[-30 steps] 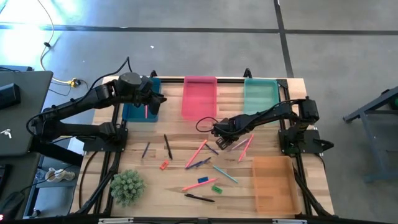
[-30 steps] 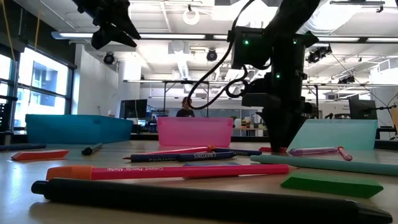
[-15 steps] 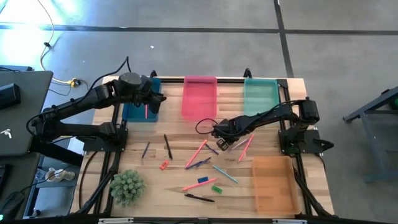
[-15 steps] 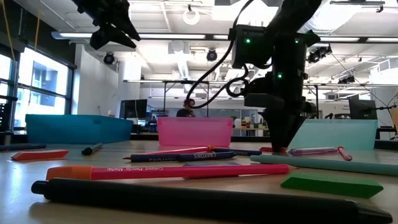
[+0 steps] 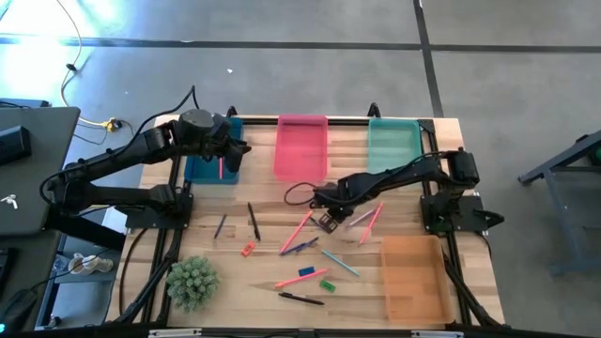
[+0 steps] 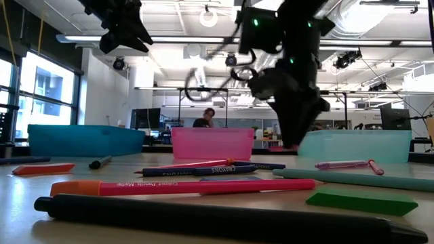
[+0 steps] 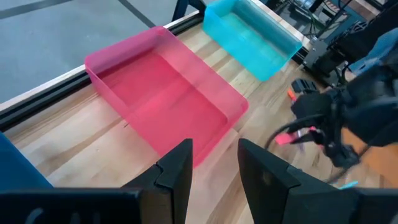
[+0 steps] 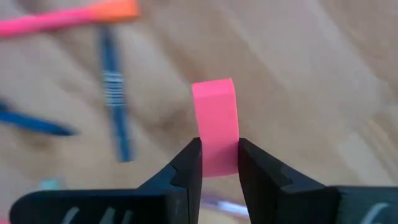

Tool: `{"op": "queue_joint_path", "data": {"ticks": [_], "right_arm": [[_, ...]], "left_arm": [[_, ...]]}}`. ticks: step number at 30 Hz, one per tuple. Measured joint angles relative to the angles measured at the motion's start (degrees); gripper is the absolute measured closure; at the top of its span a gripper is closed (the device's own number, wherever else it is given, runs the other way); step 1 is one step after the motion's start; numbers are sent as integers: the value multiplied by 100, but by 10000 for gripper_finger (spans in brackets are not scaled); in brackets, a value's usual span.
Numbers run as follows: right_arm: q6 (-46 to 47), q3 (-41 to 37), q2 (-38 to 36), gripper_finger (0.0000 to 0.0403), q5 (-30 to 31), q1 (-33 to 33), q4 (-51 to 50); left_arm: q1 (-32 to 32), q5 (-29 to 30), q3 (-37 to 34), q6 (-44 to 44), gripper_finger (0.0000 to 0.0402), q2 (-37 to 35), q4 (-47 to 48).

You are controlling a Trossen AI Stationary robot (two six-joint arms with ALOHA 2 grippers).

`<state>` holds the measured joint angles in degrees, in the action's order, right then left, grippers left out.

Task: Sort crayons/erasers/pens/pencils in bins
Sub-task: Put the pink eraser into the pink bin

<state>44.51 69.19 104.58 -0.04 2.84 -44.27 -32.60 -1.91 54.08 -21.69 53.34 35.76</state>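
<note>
While the overhead camera hides it under the arm, the held piece shows best from the right wrist.
Held piece: a pink eraser [image 8: 216, 124], a smooth short block with square edges, its lower end hidden between the fingers.
Right gripper [image 8: 216, 163]: clamped on the pink eraser, above the middle of the table [image 5: 272, 199], among the scattered sticks and just in front of the pink bin [image 5: 300, 146].
Hard to make out: the wood and the blue and pink sticks under the eraser are smeared in the right wrist view; in the low view the right arm is a blurred dark mass.
Other erasers: an orange eraser [image 5: 248, 249], a blue eraser [image 5: 306, 272] and a green eraser [image 5: 327, 284], all small chunks lying apart on the wood.
Bins: shallow translucent plastic trays; the dark blue bin [image 5: 204, 167] is partly covered by the left arm and has a pink stick inside; the teal bin [image 5: 393, 144] sits along the far edge; the orange bin [image 5: 413, 279] sits at the near right.
Left gripper [image 7: 212, 169]: over the dark blue bin, fingers slightly parted, holding nothing.
Table: pale wooden planks.
Aside: a spiky green plant [image 5: 192, 282] at the near left corner.
</note>
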Motion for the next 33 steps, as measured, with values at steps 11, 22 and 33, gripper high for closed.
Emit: {"op": "queue_joint_path", "data": {"ticks": [11,22,33], "right_arm": [[-753,1134,-12,324,35,-173,41],[-1712,1775,-22,324,433,-1055,315],[-2503,1347,127,324,833,-2053,2164]], "left_arm": [[0,0,0,133,286,0,-1],[0,0,0,136,286,0,-1],[2,9,0,-404,286,0,466]]}}
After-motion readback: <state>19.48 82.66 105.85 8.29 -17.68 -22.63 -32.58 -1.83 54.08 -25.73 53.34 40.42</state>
